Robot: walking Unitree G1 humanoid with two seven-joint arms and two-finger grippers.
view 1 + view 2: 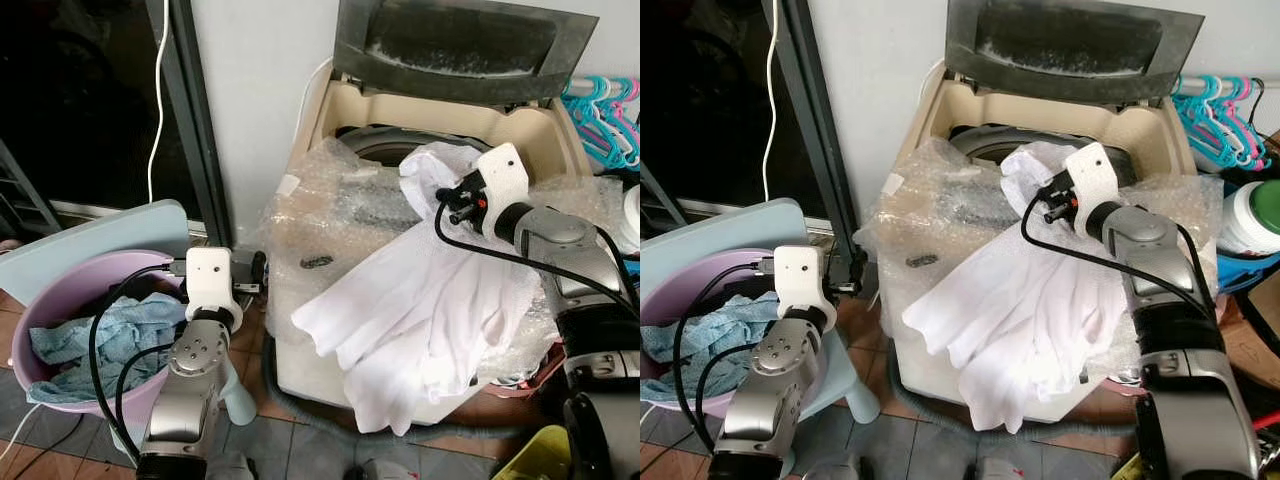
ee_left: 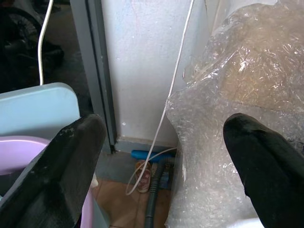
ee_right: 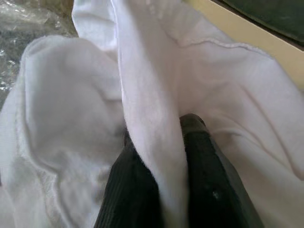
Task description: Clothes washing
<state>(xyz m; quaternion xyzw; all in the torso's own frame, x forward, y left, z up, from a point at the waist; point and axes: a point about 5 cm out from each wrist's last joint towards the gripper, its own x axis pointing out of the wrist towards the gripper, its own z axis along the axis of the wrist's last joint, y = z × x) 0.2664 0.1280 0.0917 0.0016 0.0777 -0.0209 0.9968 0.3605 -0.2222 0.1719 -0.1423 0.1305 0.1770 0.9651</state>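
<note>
Your right pincer (image 3: 159, 190) is pinching a fold of the white cloth (image 1: 420, 310) at the washer (image 1: 350, 110) rim. The rest of the cloth hangs down the washer's near side, over the bubble wrap (image 1: 330, 190). Your left pincer (image 2: 161, 175) is wide and holds nothing, next to the pink tub (image 1: 45, 300) with what looks like a blue towel (image 1: 100, 340).

Soft, even daylight fills all 4 views with only faint shadows, the white garment (image 1: 420, 300) near the right pincer (image 3: 161, 156) glaring almost featureless, the doorway (image 1: 80, 100) beyond the left pincer (image 2: 161, 156) dim, and both pincers' near fingers blurred.
</note>
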